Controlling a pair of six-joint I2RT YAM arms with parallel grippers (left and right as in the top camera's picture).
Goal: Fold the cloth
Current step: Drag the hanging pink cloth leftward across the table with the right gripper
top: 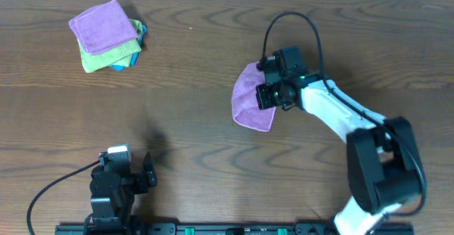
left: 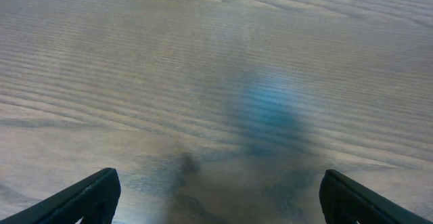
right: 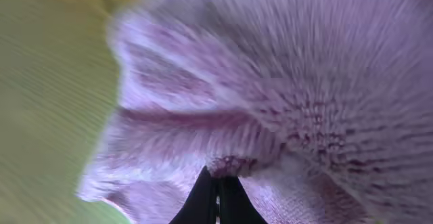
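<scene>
Purple cloth (top: 250,99) sits crumpled right of centre on the bench (top: 184,100), its long axis running far to near, its right edge pinched in the closed right jaws, while the left jaws gape wide, well apart.

The purple cloth (top: 248,106) (fuzzy, ribbed weave) sits crumpled right of centre, one edge bunched into folds, pinched by the right gripper (right: 216,180).
</scene>
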